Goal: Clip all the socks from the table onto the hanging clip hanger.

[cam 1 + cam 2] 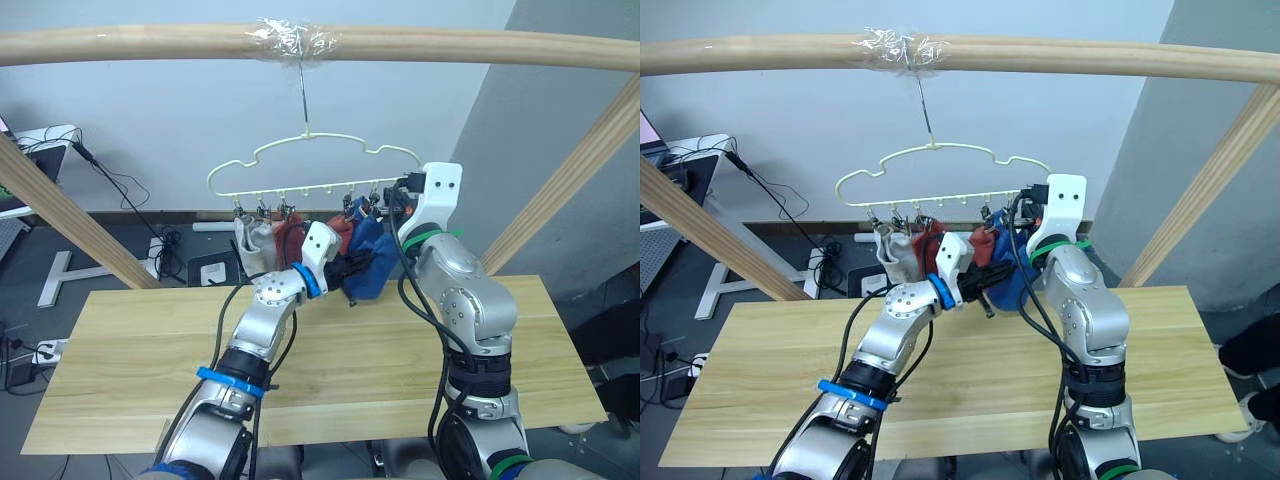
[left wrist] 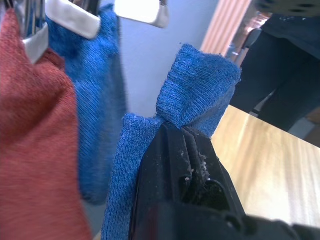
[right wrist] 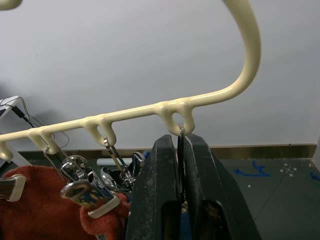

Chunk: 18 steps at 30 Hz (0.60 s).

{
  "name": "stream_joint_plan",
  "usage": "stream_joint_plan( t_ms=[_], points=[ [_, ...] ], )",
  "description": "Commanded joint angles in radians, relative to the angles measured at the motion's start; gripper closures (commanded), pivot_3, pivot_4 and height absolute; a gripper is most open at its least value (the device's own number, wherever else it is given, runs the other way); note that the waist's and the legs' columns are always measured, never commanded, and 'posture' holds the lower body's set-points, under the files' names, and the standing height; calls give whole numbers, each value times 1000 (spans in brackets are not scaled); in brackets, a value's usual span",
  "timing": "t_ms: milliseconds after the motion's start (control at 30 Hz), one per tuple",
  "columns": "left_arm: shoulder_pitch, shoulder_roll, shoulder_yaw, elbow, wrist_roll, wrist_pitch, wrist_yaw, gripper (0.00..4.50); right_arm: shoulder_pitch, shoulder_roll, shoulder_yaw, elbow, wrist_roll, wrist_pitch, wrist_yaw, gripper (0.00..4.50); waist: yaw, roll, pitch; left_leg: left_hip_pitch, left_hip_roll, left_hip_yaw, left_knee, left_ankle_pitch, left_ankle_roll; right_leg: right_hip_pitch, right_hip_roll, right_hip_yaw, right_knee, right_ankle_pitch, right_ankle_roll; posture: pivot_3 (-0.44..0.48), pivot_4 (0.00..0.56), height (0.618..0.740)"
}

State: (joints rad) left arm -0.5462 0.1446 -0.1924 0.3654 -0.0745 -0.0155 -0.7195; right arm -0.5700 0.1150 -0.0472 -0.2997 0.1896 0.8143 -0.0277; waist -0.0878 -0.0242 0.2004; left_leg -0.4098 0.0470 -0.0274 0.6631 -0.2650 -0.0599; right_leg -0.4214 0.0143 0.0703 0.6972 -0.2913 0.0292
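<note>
A blue sock is pinched in the raised left tool, while the right tool clamps the hanger's end clip.

2 head views downward; 2 wrist views close on clip hanger

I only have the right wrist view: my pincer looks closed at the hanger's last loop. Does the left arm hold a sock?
Observer: Yes. The left pincer is shut on a blue sock, with one end sticking out past the fingertips.
Operator: How near is it to my clip?
Observer: In the head view it sits just below the right end of the clip hanger, close beside the right pincer, which is shut on the end clip.
Operator: What hangs there already?
Observer: From the robot's left: grey socks, a rust-red sock, a second rust-red sock, then a hung blue sock.
</note>
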Motion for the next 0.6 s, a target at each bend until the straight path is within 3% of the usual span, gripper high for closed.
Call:
stream_joint_plan(
  t_ms=[33, 600],
  points=[
    [-26, -8, 7, 7, 8, -40, 24, 4478, -19, 2, 0, -51, 18, -2, -4, 4500, 0, 0, 0, 0, 0, 0, 0, 0, 0, 0, 0, 0, 0, 0, 0, -109, 199, 710],
    [-76, -40, 53, 19, -29, -26, 55, 4478, -16, 2, 6, -49, 36, 28, 21, 4500, -1, 0, 0, 0, 0, 0, 0, 0, 0, 0, 0, 0, 0, 0, 0, -113, 195, 710]
  ],
)
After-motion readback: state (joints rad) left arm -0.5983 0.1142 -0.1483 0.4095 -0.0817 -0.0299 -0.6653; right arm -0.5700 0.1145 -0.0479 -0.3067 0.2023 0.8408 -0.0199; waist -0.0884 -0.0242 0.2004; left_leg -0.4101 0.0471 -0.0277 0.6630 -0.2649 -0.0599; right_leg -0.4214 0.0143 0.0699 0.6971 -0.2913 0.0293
